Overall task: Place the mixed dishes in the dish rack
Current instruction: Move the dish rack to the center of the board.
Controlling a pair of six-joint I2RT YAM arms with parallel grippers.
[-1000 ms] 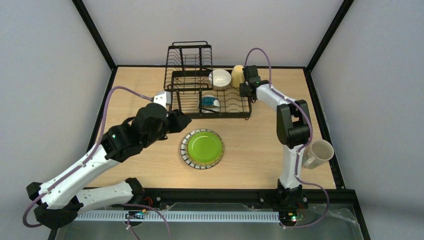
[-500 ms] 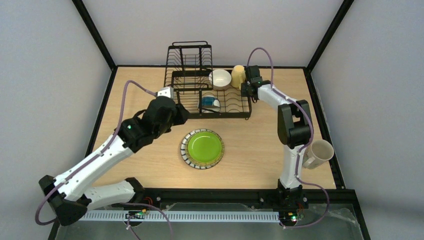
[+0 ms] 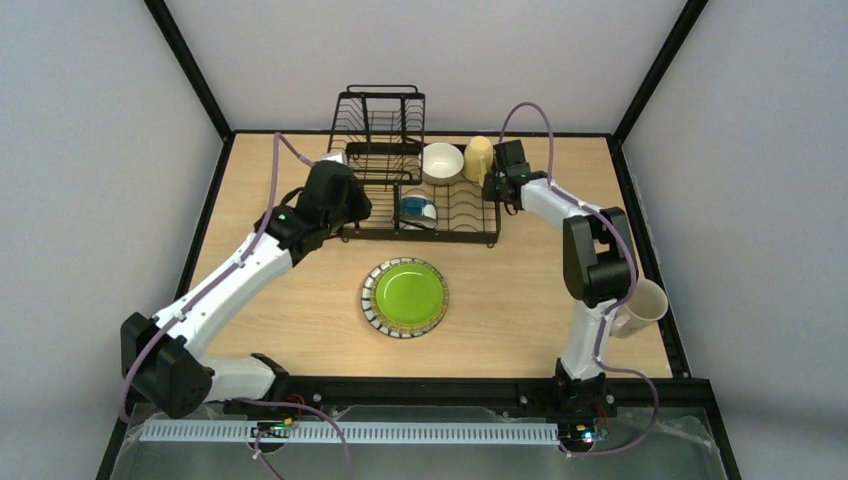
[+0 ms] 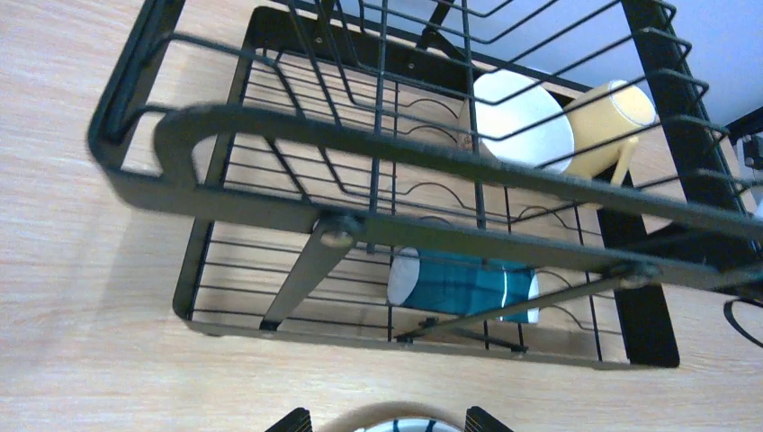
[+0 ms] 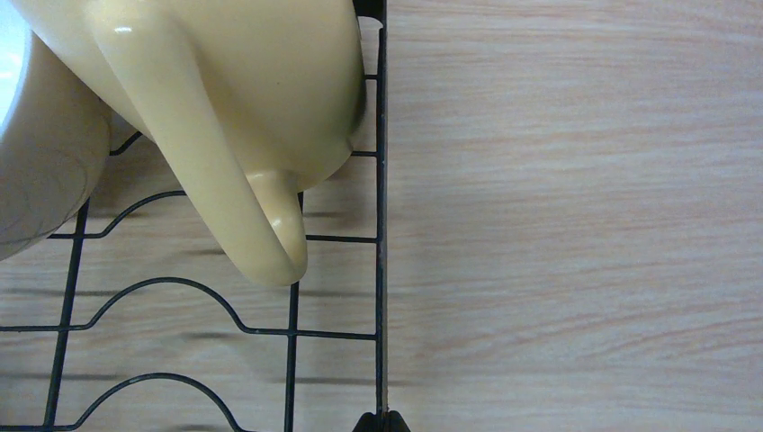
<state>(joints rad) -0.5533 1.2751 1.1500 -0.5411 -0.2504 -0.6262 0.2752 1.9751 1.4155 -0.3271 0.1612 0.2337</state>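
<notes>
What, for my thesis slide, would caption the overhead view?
Yellow mug, white bowl and blue mug sit in the rack; green plate and cream mug lie outside it.

Wooden table (image 3: pixel 500 310), dish rack (image 3: pixel 460 205) at back, green plate (image 3: pixel 405 297) centre, cream mug (image 3: pixel 640 305) right

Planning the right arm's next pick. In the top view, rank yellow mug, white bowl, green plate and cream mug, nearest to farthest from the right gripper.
From the right gripper:
1. yellow mug, beside it, dish rack's far right corner.
2. white bowl, left of that mug.
3. green plate, on the table before the rack.
4. cream mug, table's near right edge.
</notes>
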